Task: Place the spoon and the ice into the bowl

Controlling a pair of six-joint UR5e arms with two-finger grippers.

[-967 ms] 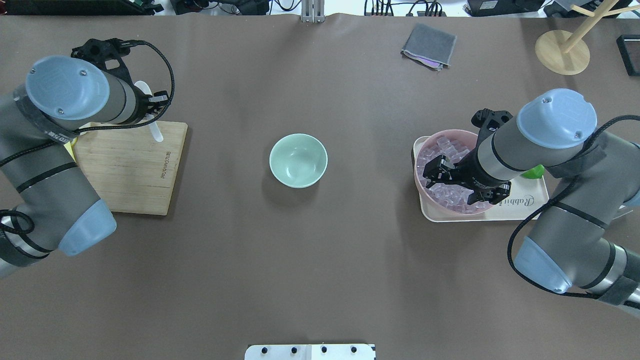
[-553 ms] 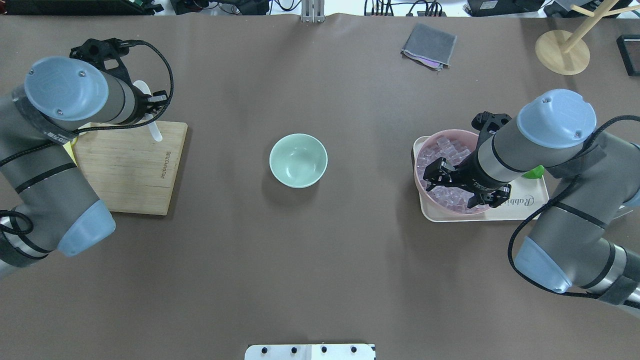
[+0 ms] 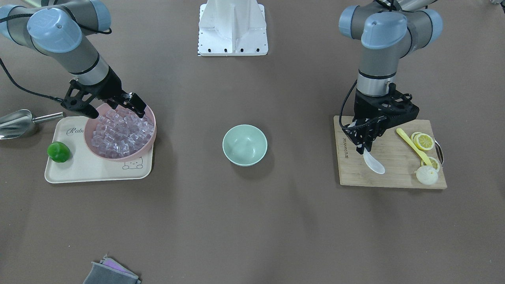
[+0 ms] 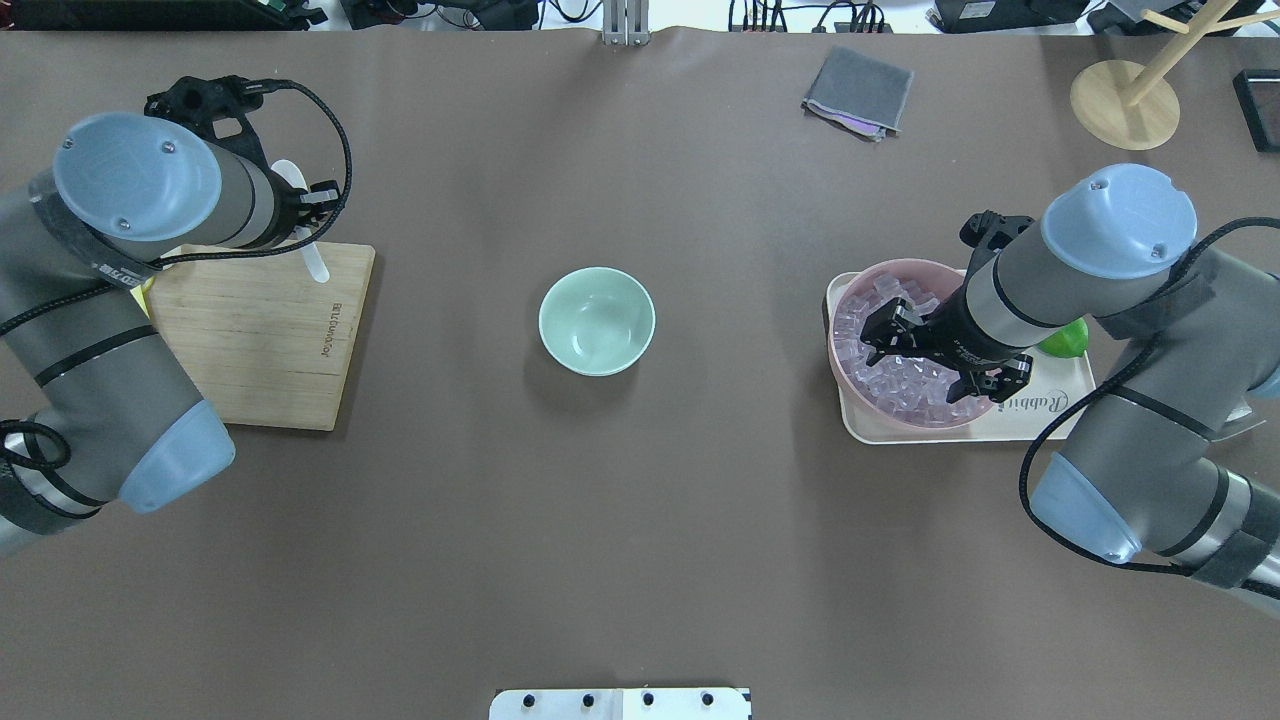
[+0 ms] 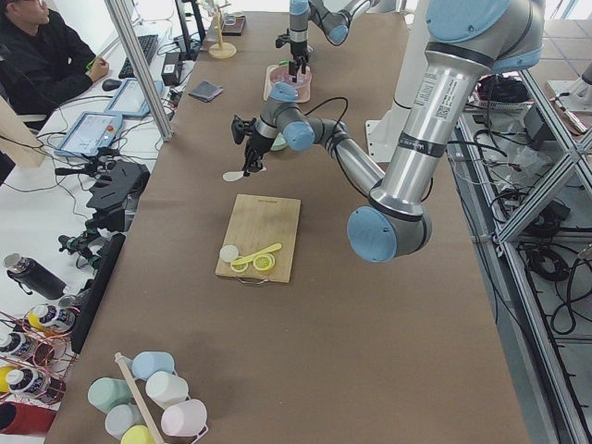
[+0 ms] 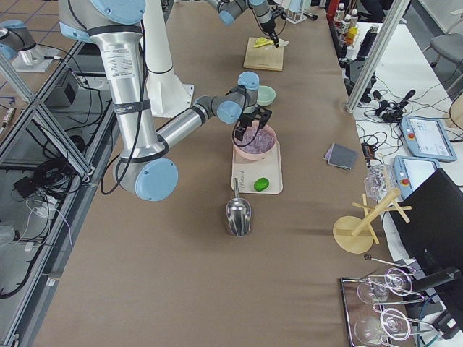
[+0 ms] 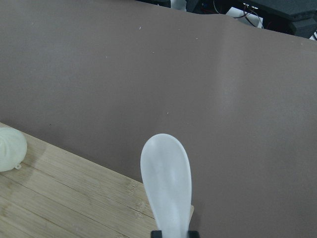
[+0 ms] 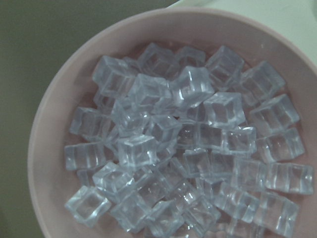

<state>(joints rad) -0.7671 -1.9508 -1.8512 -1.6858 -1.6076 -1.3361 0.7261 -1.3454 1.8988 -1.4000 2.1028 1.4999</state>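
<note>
The mint-green bowl (image 4: 597, 320) stands empty at mid-table, also in the front view (image 3: 244, 144). My left gripper (image 4: 300, 215) is shut on the white spoon (image 3: 373, 162) and holds it above the far edge of the cutting board (image 3: 390, 173). The left wrist view shows the spoon's scoop (image 7: 166, 178) pointing away from the jaws. My right gripper (image 3: 112, 110) is open, its fingers spread just over the ice cubes (image 8: 193, 87) piled in the pink bowl (image 3: 152, 134). No cube is between the fingers.
The pink bowl sits on a cream tray (image 3: 79, 169) with a green lime (image 3: 58, 152). A steel scoop (image 3: 15, 123) lies beside the tray. A yellow utensil (image 3: 412, 146) and lemon slices (image 3: 424, 141) lie on the board. A grey cloth (image 4: 858, 90) lies at the far side.
My right gripper has shifted slightly across the pink bowl, away from the robot, and stays open. My left gripper and the spoon have barely moved.
</note>
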